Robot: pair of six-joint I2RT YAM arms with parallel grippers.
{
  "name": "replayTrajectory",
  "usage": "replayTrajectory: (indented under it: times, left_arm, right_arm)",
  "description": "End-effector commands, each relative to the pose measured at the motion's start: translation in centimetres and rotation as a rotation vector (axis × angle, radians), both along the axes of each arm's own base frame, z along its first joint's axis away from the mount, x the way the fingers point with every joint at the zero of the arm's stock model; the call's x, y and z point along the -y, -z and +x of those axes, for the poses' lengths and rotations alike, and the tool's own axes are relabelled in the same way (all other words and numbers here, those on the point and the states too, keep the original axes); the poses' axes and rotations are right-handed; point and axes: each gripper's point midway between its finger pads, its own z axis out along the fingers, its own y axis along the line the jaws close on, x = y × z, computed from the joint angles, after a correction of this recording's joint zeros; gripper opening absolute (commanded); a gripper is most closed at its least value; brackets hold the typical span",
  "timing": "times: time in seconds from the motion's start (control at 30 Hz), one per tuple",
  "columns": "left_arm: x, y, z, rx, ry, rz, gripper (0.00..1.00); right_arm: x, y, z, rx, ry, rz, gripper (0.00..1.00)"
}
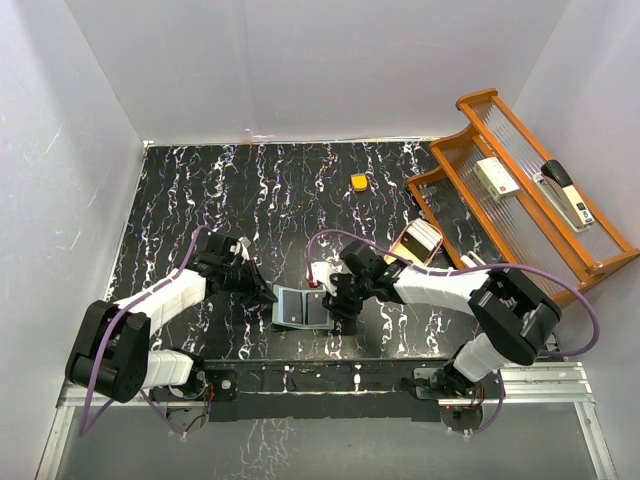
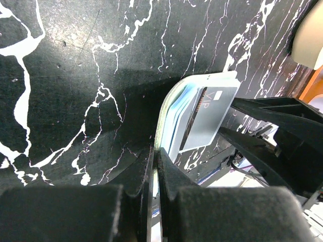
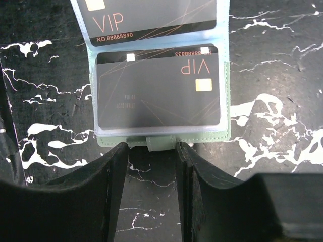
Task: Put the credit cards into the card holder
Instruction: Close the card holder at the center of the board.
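The pale green card holder (image 1: pixel 302 307) lies open on the black marbled table between my grippers. Dark VIP credit cards (image 3: pixel 159 93) sit in its clear inner pockets, and one shows in the left wrist view (image 2: pixel 212 113). My left gripper (image 1: pixel 264 288) is shut on the holder's left edge (image 2: pixel 160 128), which is lifted a little. My right gripper (image 1: pixel 335 297) is open at the holder's right edge. The little snap tab (image 3: pixel 161 142) lies between its fingertips (image 3: pixel 118 154), untouched. More cards (image 1: pixel 424 237) lie in the tan oval dish (image 1: pixel 400 251).
A small orange rounded block (image 1: pixel 359 182) lies at the back of the table. A wooden rack (image 1: pixel 470 180) with a stapler (image 1: pixel 563 190) and a white box (image 1: pixel 496 177) stands at the right. White walls close in the table.
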Motion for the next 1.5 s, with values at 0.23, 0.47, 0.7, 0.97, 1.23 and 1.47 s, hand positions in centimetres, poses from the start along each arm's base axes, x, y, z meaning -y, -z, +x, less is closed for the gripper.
replayTrajectory:
  times: [0.23,0.47,0.7,0.97,1.23,1.47]
  left_arm:
    - [0.6,-1.1,0.0,0.001,0.02,-0.051,0.0]
    - [0.5,-1.1,0.1,0.002,0.011,-0.045,0.0]
    - [-0.9,-0.8,0.0,-0.013,-0.007,0.045,0.0]
    - [-2.8,-0.2,-0.4,-0.031,-0.052,0.149,0.0]
    - [-3.1,0.0,-0.5,-0.044,-0.065,0.164,0.0]
    - [-3.1,0.3,-0.7,-0.062,-0.072,0.167,0.0]
  right_arm:
    - [-2.4,-0.7,1.3,0.138,-0.056,0.056,0.37]
    - [-2.7,-0.6,0.7,0.142,-0.084,0.06,0.24]
    - [-3.0,-1.8,1.3,0.183,-0.036,0.104,0.0]
    - [-3.0,-4.2,3.3,0.236,0.181,0.236,0.0]
    - [-3.0,-4.7,3.4,0.122,0.398,0.376,0.0]
    - [-3.4,-4.4,2.6,-0.014,0.51,0.476,0.0]
